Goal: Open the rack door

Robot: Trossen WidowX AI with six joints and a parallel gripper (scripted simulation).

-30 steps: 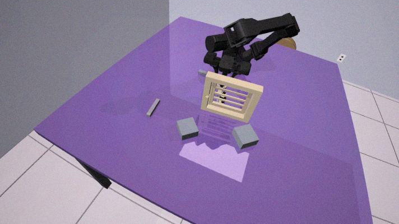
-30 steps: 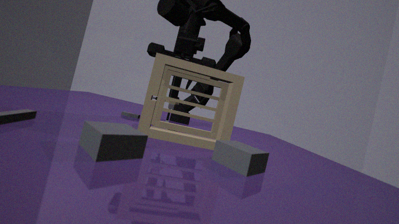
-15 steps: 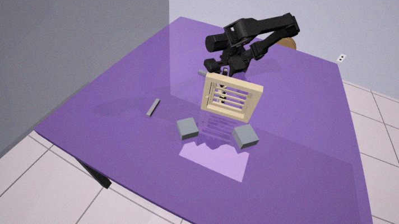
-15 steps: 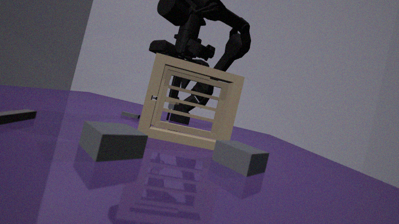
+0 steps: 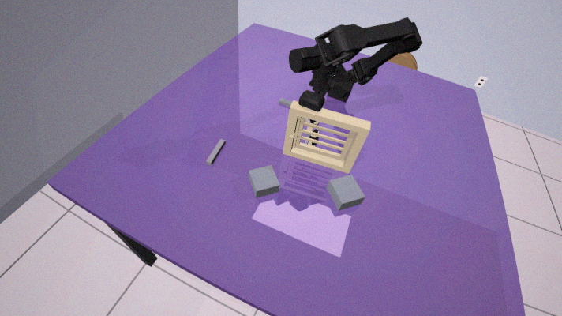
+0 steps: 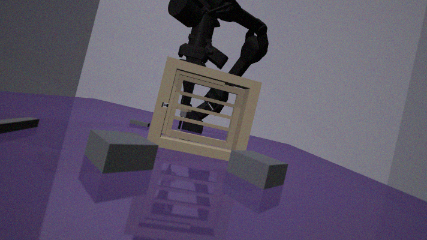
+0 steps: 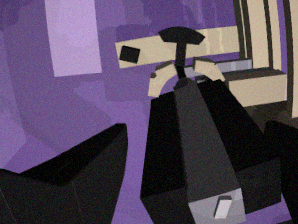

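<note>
The pincer (image 5: 313, 131) (image 6: 186, 98) (image 7: 198, 132) is standing partly open, holding nothing, behind the seemingly closed door (image 5: 331, 130) (image 6: 195, 138) (image 7: 262, 40). Apparently it is aligning with the handle (image 7: 181, 36) near the door's left side, squeezing and quarter-turning being next.

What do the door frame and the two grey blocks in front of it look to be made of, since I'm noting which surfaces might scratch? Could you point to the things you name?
Door frame (image 5: 361, 146) (image 6: 159, 101): perhaps pale wood or plastic, matte; even cream colour, no visible grain.
Two grey blocks (image 5: 265, 179) (image 5: 346, 190) (image 6: 132, 158) (image 6: 247, 167): possibly painted wood or plastic, matte; flat grey faces without reflections.
</note>
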